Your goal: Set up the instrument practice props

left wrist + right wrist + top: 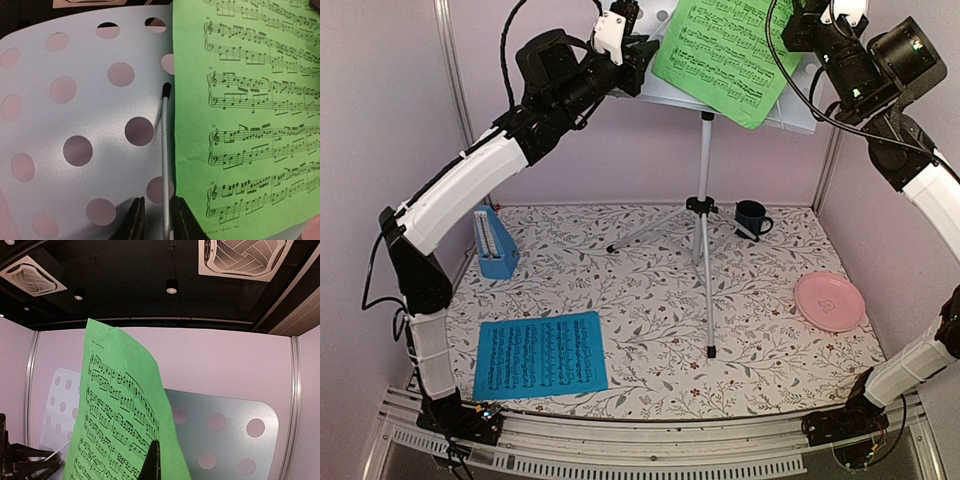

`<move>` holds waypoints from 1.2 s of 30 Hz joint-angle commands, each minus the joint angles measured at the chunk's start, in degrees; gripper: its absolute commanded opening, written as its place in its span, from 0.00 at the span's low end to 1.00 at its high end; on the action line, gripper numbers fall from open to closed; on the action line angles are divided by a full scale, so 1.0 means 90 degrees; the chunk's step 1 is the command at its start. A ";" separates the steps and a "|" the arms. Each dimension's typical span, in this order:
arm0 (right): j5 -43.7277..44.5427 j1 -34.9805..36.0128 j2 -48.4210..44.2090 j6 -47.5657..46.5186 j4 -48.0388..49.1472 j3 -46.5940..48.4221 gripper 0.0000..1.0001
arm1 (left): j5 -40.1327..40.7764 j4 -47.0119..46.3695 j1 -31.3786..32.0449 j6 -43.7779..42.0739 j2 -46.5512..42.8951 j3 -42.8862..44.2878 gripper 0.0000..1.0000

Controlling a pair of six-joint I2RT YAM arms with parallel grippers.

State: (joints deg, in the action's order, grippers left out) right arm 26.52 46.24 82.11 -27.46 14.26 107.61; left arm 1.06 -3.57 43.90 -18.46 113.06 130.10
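The silver tripod music stand (703,170) stands mid-table, its perforated desk (75,125) raised high. A green sheet of music (720,55) leans on the desk, and my right gripper (798,30) is shut on its edge; in the right wrist view a black fingertip (152,462) presses the green sheet (115,415). My left gripper (156,220) is at the desk's left part, its jaws narrowly open astride a thin silver page-holder wire (165,150), with small gaps either side. The blue sheet (540,355) lies flat at front left. The blue metronome (495,245) stands at the left edge.
A dark blue mug (752,217) sits behind the stand's right leg. A pink plate (830,300) lies at the right. The tripod legs (710,350) spread across the middle of the floral tablecloth. Pink walls close in on three sides.
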 commanded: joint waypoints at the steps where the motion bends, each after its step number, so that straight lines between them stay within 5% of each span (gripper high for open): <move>1: 0.0119 0.0019 0.0028 -0.0093 0.0154 0.0147 0.00 | 0.0105 -0.0371 0.0081 0.0032 -0.0261 0.0049 0.21; 12: 0.0140 0.0019 0.0028 -0.0112 0.0181 0.0123 0.00 | 0.0054 -0.0244 0.0132 -0.0019 -0.0102 0.0360 0.00; 28: 0.0351 0.0023 0.0318 -0.0490 0.0596 0.0121 0.00 | -0.0039 -0.2318 0.0172 -0.0076 -0.0645 -0.1284 0.00; 36: -0.0236 0.0024 0.0736 -0.0793 0.0987 0.0280 0.00 | -0.0498 -0.2447 0.0213 -0.0309 -0.0666 -0.1475 0.00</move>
State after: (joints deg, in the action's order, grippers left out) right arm 27.46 46.24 86.13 -32.16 19.53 107.94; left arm -0.58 -22.59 44.53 -20.21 109.21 117.30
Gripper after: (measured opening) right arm 0.013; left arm 0.018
